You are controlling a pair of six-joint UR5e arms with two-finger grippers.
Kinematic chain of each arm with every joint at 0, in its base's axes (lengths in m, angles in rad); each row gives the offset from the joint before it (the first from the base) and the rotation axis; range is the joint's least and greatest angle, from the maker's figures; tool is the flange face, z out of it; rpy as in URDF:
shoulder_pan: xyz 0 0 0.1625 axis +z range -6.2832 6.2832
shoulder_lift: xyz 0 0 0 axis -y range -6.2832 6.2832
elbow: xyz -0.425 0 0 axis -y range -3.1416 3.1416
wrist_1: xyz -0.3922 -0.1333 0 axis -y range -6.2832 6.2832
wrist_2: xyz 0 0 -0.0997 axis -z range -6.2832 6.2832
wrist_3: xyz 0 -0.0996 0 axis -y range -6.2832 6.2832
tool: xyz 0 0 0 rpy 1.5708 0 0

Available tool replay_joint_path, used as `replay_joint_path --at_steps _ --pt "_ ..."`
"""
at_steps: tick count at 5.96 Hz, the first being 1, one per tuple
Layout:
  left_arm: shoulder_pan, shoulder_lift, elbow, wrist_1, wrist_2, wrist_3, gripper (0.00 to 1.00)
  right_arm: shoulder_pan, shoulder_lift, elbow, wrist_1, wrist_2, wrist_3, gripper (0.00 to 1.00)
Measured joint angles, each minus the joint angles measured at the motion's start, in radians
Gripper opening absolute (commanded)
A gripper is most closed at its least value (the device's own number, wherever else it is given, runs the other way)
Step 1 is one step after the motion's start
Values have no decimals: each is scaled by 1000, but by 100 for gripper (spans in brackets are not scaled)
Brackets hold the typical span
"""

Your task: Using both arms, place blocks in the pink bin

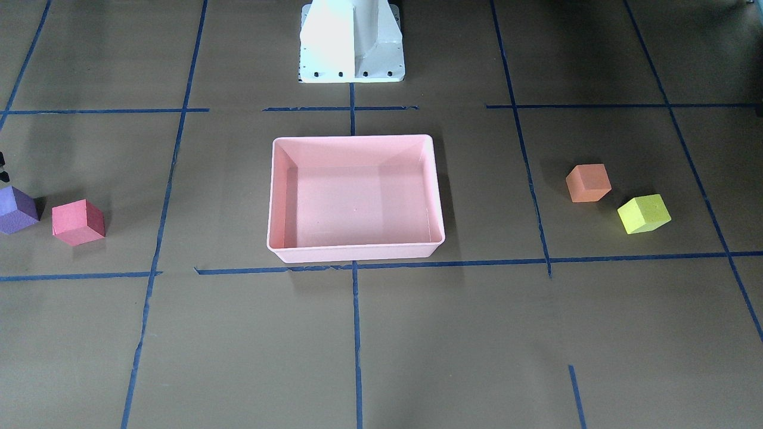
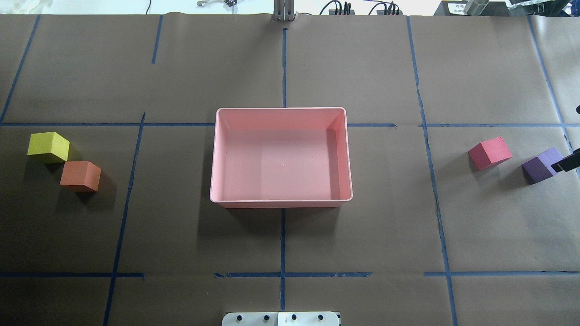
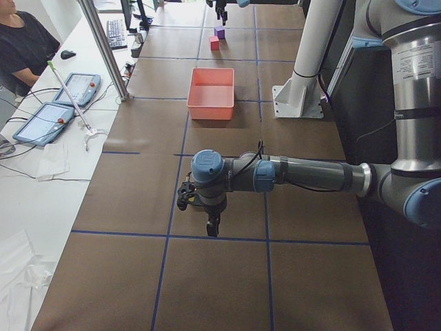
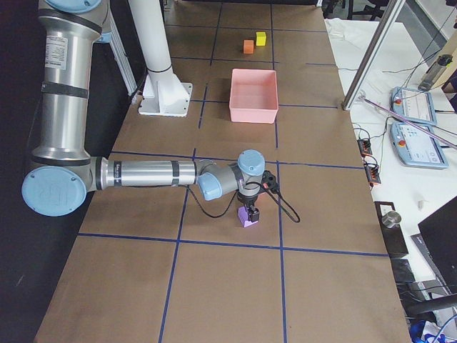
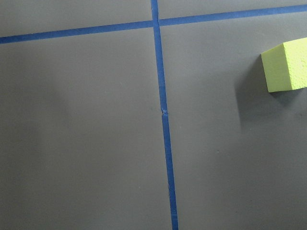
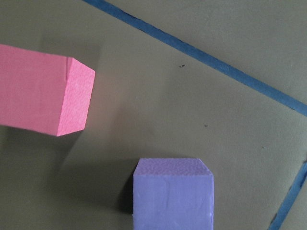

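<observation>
The pink bin (image 2: 281, 203) stands empty at the table's middle. The yellow-green block (image 2: 48, 146) and orange block (image 2: 80, 175) lie on the table at the overhead view's left. The red-pink block (image 2: 490, 153) and purple block (image 2: 539, 165) lie at its right. My right gripper (image 4: 248, 209) hangs just over the purple block, one of its fingers (image 2: 565, 163) at the block's edge, and looks open. My left gripper (image 3: 211, 224) hangs low over bare table beside the yellow-green block (image 5: 287, 66); it is open.
The robot's white pedestal base (image 1: 351, 47) stands behind the bin. Blue tape lines (image 2: 282, 235) cross the brown paper. An operator (image 3: 21, 41), tablets and a metal post (image 3: 103, 48) are beyond the table's far edge.
</observation>
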Motion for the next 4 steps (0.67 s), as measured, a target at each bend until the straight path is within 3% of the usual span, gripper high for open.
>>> replay_joint_path --at_steps 4 --pt "1 -1 1 -1 1 0 100 -41 28 -78 12 -5 0 100"
